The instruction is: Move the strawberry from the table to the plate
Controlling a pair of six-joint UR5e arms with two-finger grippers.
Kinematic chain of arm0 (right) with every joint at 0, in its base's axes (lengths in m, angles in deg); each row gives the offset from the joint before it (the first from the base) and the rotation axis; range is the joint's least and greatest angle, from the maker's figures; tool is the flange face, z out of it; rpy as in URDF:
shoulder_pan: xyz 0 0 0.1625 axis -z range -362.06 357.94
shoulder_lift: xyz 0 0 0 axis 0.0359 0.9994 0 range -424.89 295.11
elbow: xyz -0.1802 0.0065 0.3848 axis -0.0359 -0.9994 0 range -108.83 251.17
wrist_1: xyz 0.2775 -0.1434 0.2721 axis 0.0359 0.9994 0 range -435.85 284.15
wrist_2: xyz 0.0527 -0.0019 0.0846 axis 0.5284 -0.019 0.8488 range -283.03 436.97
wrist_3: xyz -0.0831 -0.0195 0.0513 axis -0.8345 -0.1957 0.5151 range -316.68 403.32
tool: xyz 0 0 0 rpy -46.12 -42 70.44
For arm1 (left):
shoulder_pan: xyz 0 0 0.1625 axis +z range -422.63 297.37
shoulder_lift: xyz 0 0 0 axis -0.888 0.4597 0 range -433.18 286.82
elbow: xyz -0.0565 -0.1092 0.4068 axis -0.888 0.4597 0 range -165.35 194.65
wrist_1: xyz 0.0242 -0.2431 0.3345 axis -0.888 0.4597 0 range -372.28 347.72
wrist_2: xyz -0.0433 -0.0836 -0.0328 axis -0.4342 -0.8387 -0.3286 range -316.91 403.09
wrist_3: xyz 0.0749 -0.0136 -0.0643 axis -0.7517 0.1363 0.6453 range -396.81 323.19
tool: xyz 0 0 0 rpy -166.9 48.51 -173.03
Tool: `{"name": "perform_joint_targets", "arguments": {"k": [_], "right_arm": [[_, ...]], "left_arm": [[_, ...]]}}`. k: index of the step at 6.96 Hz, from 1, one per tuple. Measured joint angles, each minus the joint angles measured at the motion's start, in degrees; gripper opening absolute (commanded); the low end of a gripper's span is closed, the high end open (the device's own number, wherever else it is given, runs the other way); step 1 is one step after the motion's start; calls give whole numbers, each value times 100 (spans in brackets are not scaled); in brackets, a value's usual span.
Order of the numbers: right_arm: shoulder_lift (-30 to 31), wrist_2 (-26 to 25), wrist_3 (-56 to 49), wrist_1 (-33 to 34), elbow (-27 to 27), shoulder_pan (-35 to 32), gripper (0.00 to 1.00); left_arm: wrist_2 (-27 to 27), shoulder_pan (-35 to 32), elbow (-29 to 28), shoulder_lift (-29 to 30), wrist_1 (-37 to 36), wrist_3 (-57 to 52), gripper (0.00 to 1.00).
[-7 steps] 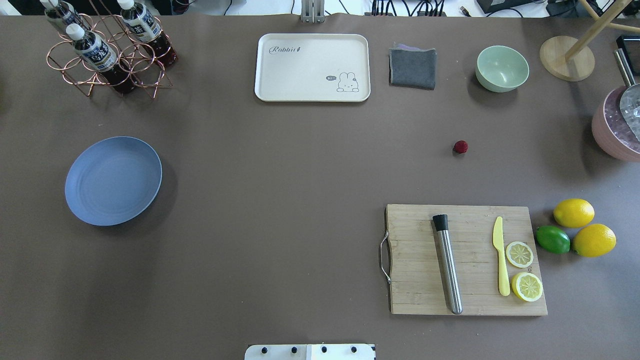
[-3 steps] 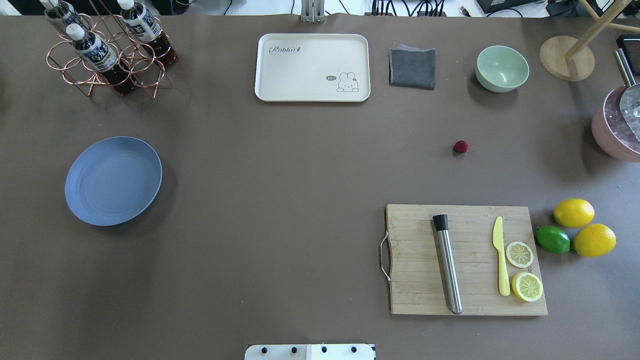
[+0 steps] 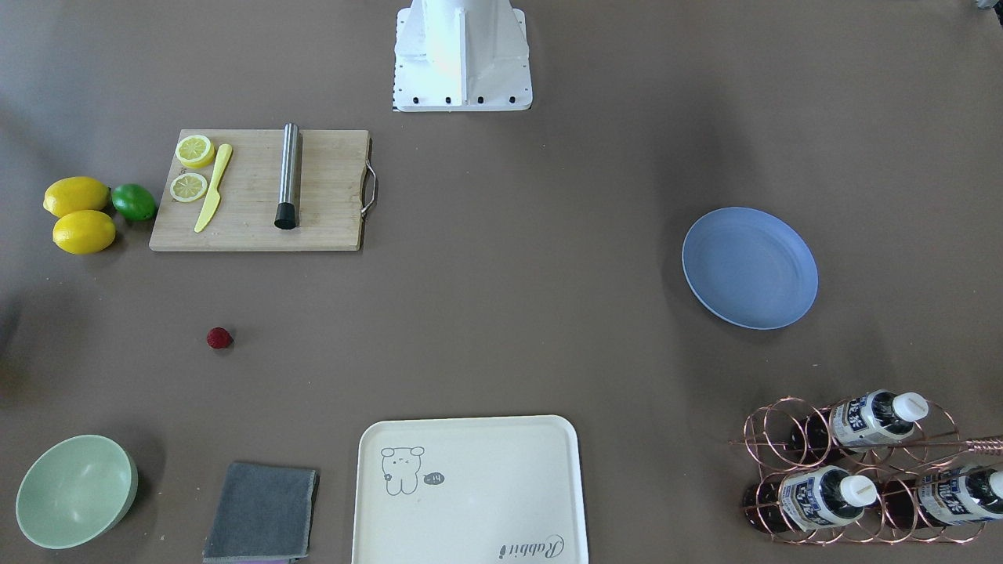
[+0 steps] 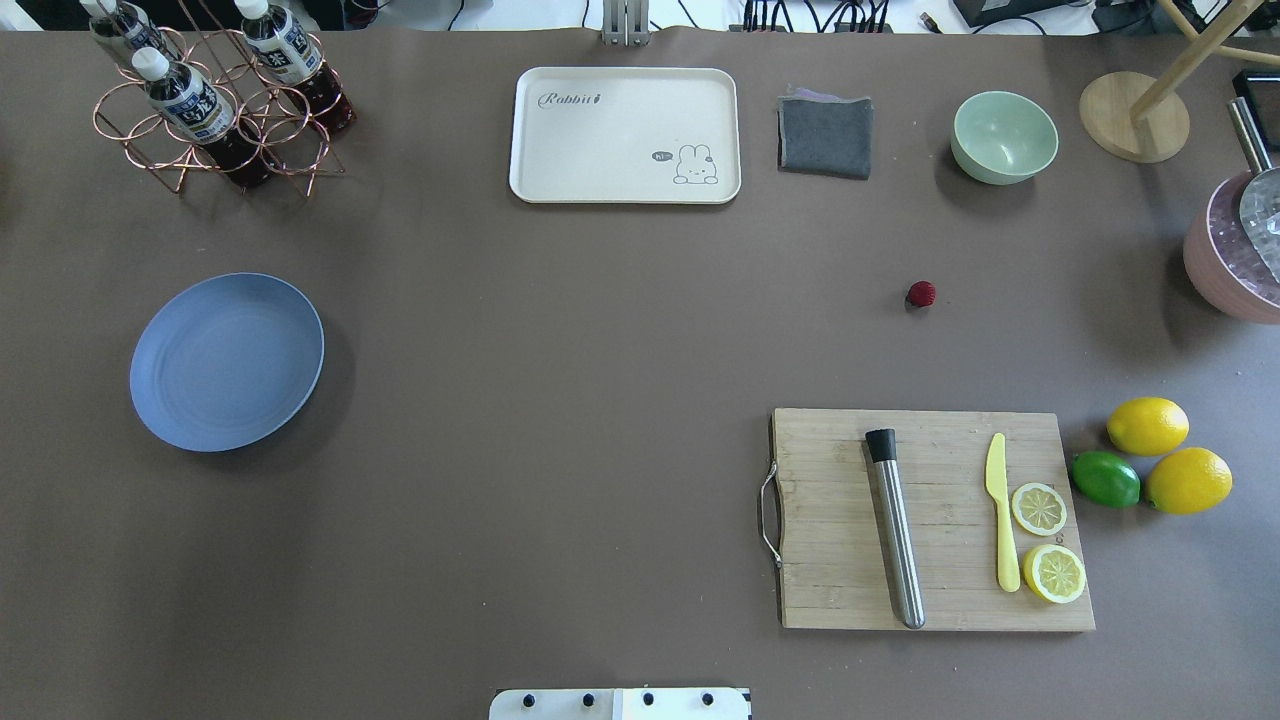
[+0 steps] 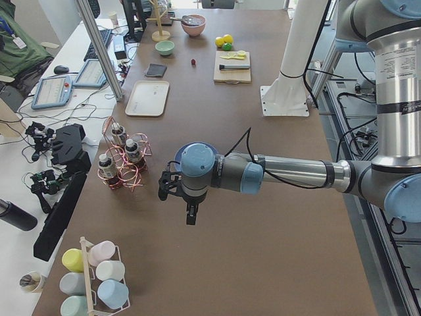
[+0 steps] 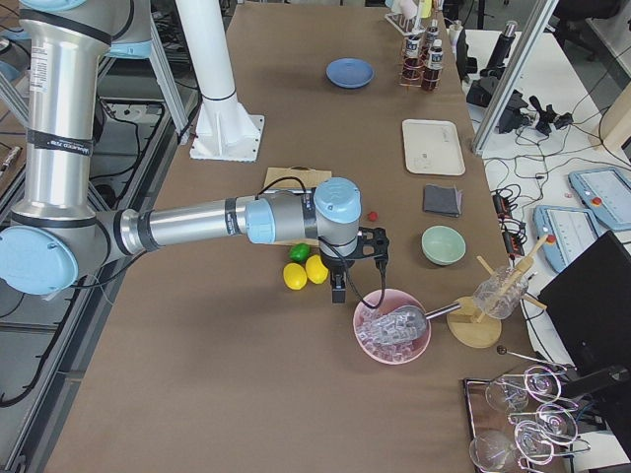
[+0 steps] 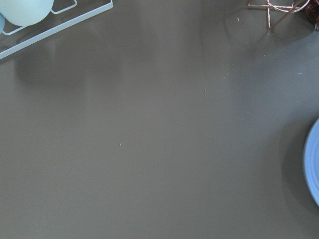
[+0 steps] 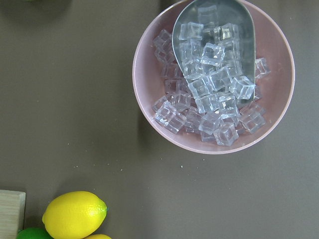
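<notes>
The strawberry [image 4: 921, 293] is a tiny dark red berry lying alone on the brown table [image 4: 560, 330], right of centre and beyond the cutting board; it also shows as strawberry [image 3: 219, 338]. The blue plate [image 4: 227, 361] sits with nothing on it at the far left, and its rim edges into the left wrist view as plate [image 7: 314, 164]. My left gripper [image 5: 190, 216] hangs above the table near the plate, seen only from the side, so I cannot tell its state. My right gripper [image 6: 338, 292] hovers between the lemons and the ice bowl, state likewise unclear.
A wooden cutting board [image 4: 840, 590] carries a steel muddler, a yellow knife and lemon slices. Lemons and a lime [image 4: 1105, 479] lie to its right. A pink ice bowl [image 8: 214, 79] holds a scoop. At the back stand a green bowl [image 4: 1003, 136], grey cloth [image 4: 825, 134], cream tray [image 4: 625, 134] and bottle rack [image 4: 215, 100].
</notes>
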Motion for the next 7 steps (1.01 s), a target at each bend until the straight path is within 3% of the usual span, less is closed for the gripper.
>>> {"name": "perform_joint_targets", "arguments": {"k": [7], "right_arm": [[-7, 9, 0, 3, 43, 0, 100]], "left_arm": [[1, 10, -6, 84, -10, 8, 98]]}}
